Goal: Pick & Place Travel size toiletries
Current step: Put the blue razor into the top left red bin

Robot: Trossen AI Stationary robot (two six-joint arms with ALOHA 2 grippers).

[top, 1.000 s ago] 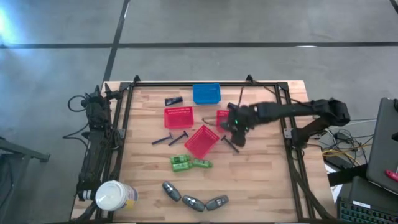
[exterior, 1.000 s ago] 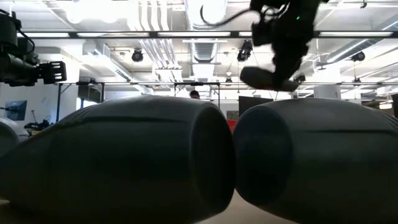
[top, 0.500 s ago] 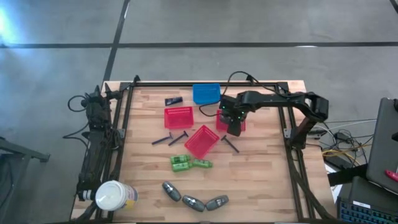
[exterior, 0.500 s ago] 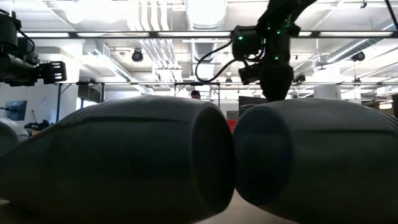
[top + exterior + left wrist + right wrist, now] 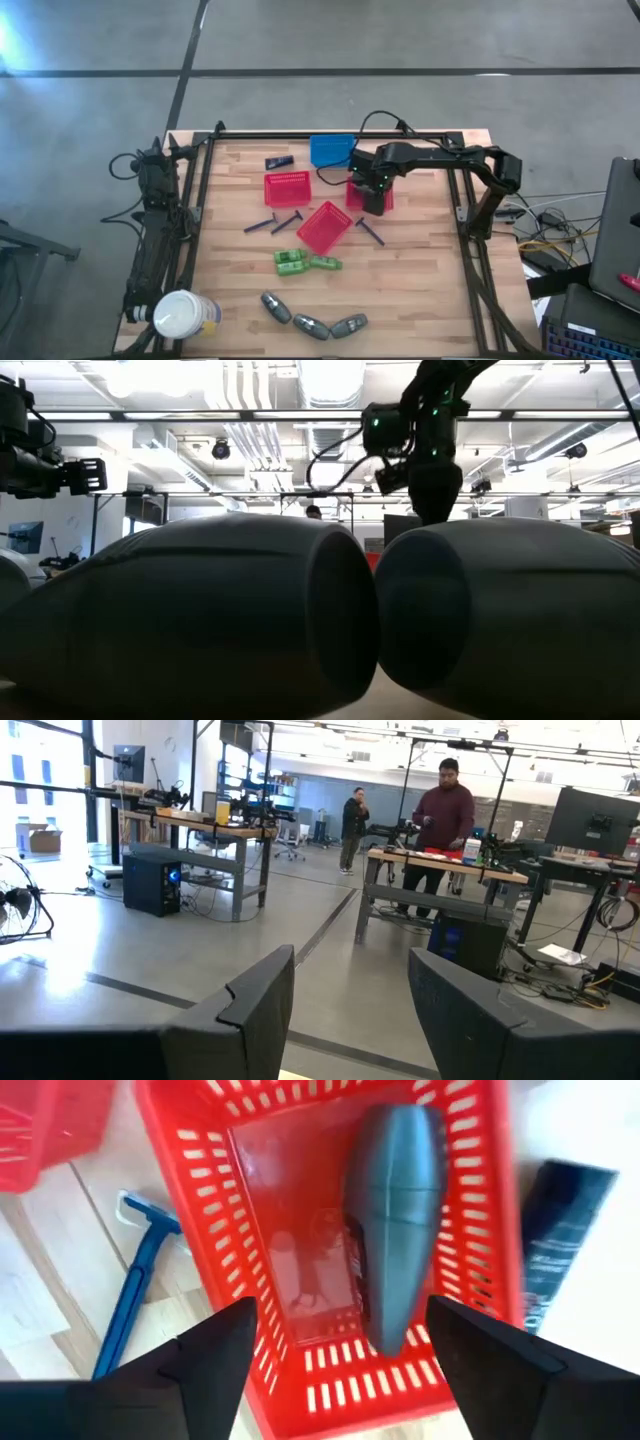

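My right gripper [image 5: 372, 196] [image 5: 340, 1305] hangs open, pointing down, over a small red mesh basket [image 5: 358, 188] [image 5: 480, 1210] right of the table's middle. One grey oval bottle [image 5: 395, 1220] lies on the basket's floor between the two fingers; neither finger touches it. Three more grey bottles [image 5: 310, 325] lie near the near edge. Three green pieces [image 5: 305, 263] and thin black sticks [image 5: 275, 224] lie mid-table, and a dark packet [image 5: 279, 161] lies toward the far edge. My left gripper [image 5: 350, 1010] is open, parked at the table's left edge.
A second red basket [image 5: 287, 188], a tilted red one [image 5: 325, 227] and a blue one [image 5: 332, 150] stand close to the right gripper. A blue-handled razor [image 5: 135, 1295] and a dark packet [image 5: 560, 1230] flank the small basket. A white-topped container [image 5: 182, 315] stands at the near left corner.
My right gripper moved a little toward the table's far edge, to above the small red basket, and turned to point down. The grey bottle that hung under it a second ago now lies inside that basket.
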